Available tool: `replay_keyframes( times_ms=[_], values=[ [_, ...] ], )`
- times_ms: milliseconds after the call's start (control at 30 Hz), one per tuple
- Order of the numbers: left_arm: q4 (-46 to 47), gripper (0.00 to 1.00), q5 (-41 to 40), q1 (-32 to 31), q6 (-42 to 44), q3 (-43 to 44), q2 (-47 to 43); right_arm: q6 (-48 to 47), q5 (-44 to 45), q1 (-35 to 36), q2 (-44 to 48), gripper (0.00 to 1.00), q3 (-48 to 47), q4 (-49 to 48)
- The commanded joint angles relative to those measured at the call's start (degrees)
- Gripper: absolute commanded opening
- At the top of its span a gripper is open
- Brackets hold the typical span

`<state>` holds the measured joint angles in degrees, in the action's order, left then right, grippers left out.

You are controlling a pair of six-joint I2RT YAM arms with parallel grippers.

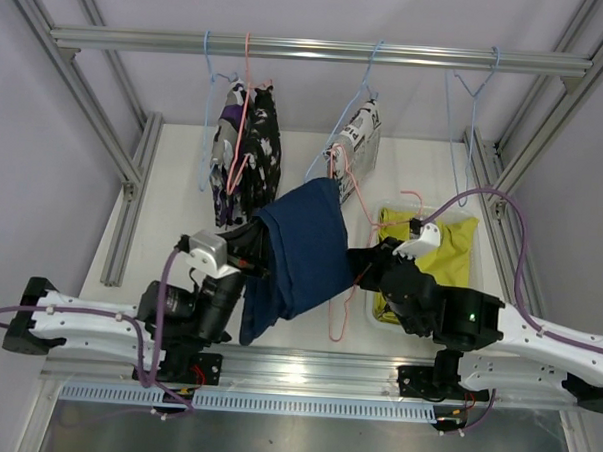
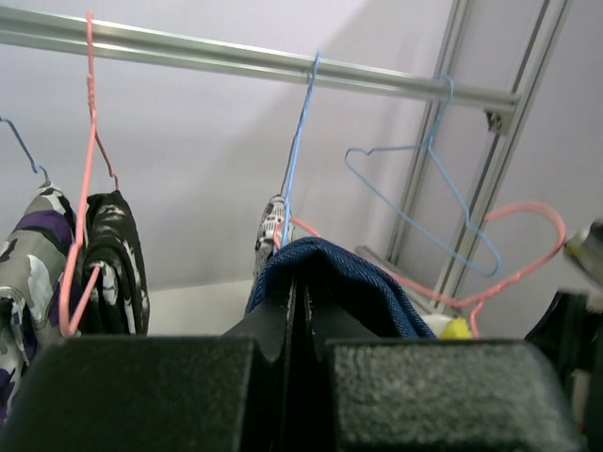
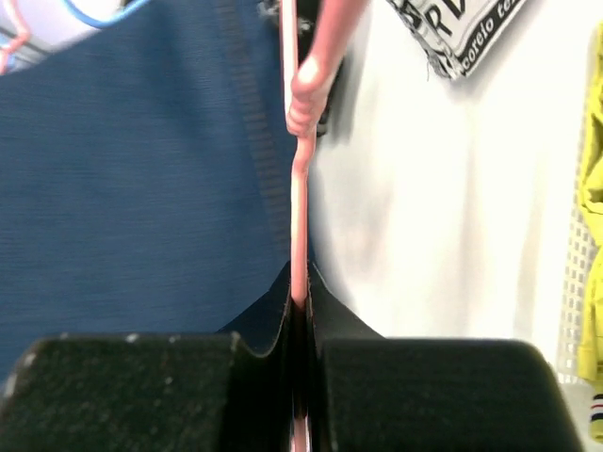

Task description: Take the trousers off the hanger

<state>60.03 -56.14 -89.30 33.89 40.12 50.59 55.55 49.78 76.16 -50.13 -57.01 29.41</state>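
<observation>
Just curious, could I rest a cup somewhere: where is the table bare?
Bare table left of the patterned trousers, and behind the basket by the empty blue hanger. The middle is crowded: navy trousers, pink hanger, left gripper, right gripper.

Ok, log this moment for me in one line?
left gripper: shut on navy trousers | right gripper: shut on pink hanger | yellow-green trousers: in basket | patterned trousers: hanging on rail

Two arms, left arm and right arm: white shells, black joints, black bases. Lilac cables looped along both. White boxy camera housing at each wrist. Small green light on the right arm's black section. Red wire ends by the bases. Blocky matte-black fingers, faintly speckled, possibly dust.
</observation>
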Motion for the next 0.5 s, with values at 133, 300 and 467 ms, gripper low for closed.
replay_keyframes(
  times_ms=[133,300,467],
  values=[
    [-16.04,0.0,6.56,-0.26,-10.31,10.15,-6.9,3.6,3.31,-1.19,-1.81,0.0,3.05,1.0],
    [-28.72,0.0,8.59,-0.18,-17.27,15.41,-9.19,2.73,2.52,-4.61,-2.17,0.0,4.28,1.09],
    [-39.44,0.01,10.43,-0.18,-23.33,18.58,-10.77,2.11,2.78,-5.5,0.55,0.0,4.28,3.2]
  ],
)
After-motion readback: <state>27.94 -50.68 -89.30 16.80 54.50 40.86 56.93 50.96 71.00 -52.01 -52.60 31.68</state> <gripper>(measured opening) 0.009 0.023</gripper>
